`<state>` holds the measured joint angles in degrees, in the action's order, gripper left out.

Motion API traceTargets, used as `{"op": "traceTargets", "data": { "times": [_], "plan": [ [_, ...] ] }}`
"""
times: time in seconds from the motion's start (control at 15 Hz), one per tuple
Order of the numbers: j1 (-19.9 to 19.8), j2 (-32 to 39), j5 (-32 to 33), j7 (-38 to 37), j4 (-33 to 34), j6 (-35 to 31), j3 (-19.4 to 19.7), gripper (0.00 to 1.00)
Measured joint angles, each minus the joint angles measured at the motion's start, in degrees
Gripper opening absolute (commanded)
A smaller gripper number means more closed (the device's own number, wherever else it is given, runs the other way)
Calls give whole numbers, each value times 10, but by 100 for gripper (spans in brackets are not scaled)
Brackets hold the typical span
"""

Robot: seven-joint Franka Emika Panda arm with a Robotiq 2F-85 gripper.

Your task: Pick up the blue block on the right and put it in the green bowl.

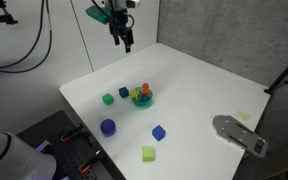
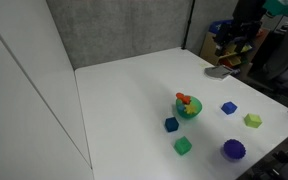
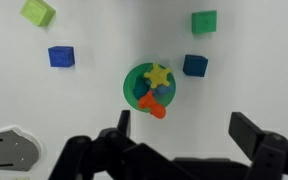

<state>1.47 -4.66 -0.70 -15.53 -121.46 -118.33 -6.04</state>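
Observation:
The blue block [image 3: 61, 56] is a medium-blue cube lying on the white table, left of the green bowl [image 3: 151, 88] in the wrist view. It shows in both exterior views [image 1: 159, 132] [image 2: 229, 108]. The green bowl [image 1: 142, 97] [image 2: 188, 105] holds a yellow star, an orange piece and other small toys. A darker blue cube [image 3: 195, 65] [image 1: 124, 92] [image 2: 171, 124] sits close beside the bowl. My gripper [image 3: 184, 128] [image 1: 126, 42] is open and empty, high above the table, near the bowl and apart from every block.
A lime cube [image 3: 38, 12] [image 1: 148, 153] lies near the blue block. A green cube [image 3: 204, 21] [image 1: 107, 98] and a purple ball [image 1: 108, 127] [image 2: 233, 149] lie on the bowl's other side. A grey flat object [image 1: 239, 133] [image 3: 4, 150] rests at the table edge.

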Motion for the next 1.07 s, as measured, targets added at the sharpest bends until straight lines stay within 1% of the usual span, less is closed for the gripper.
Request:
{"op": "traceTargets", "data": {
  "times": [0.4, 0.73, 1.07],
  "plan": [
    [-10, 62, -9, 8, -9, -80, 43, 100],
    [-25, 101, -8, 36, -45, -164, 72, 100],
    [-41, 156, 8, 68, -63, -213, 99, 100]
  ]
}}
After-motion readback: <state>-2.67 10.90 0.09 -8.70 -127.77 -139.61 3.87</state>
